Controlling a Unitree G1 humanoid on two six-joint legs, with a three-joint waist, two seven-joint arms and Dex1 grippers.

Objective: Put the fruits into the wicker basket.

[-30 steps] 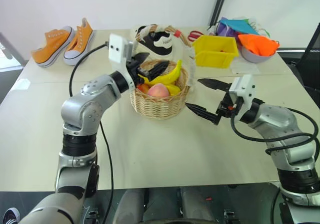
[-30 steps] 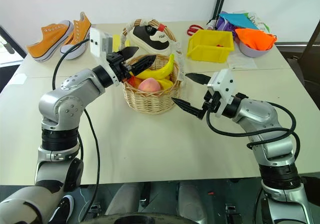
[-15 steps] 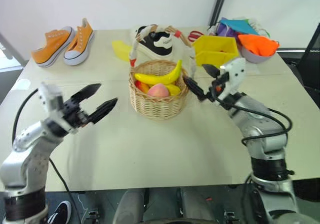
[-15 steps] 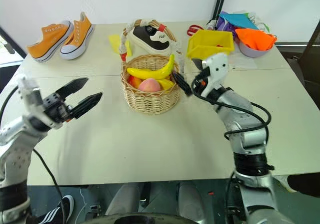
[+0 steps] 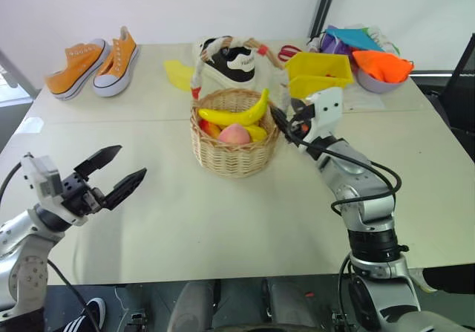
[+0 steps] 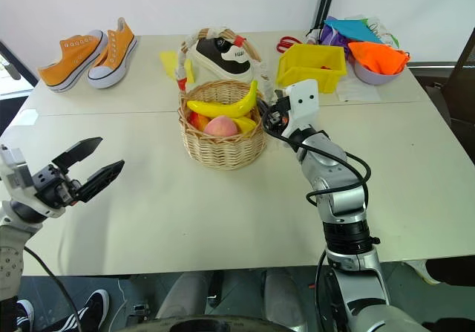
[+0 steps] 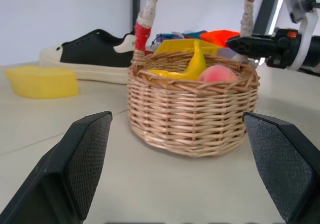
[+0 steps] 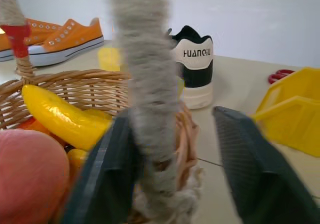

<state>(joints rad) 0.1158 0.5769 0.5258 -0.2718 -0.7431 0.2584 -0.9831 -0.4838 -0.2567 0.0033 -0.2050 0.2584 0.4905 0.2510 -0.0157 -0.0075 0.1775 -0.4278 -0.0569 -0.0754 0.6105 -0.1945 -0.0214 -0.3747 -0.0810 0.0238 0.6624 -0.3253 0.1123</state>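
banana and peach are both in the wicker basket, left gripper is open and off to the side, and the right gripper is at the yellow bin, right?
Not quite. The right gripper is at the wicker basket, not the yellow bin: the right wrist view shows its fingers either side of the basket's handle post. The rest holds: banana and peach lie in the basket, and the left gripper is open, off to the side.

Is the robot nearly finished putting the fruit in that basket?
Looks so. The banana and peach already lie in the wicker basket. The right gripper has its fingers around the basket's handle, not yet shut tight; the left gripper hangs open, apart. No task fruit is left on the table.
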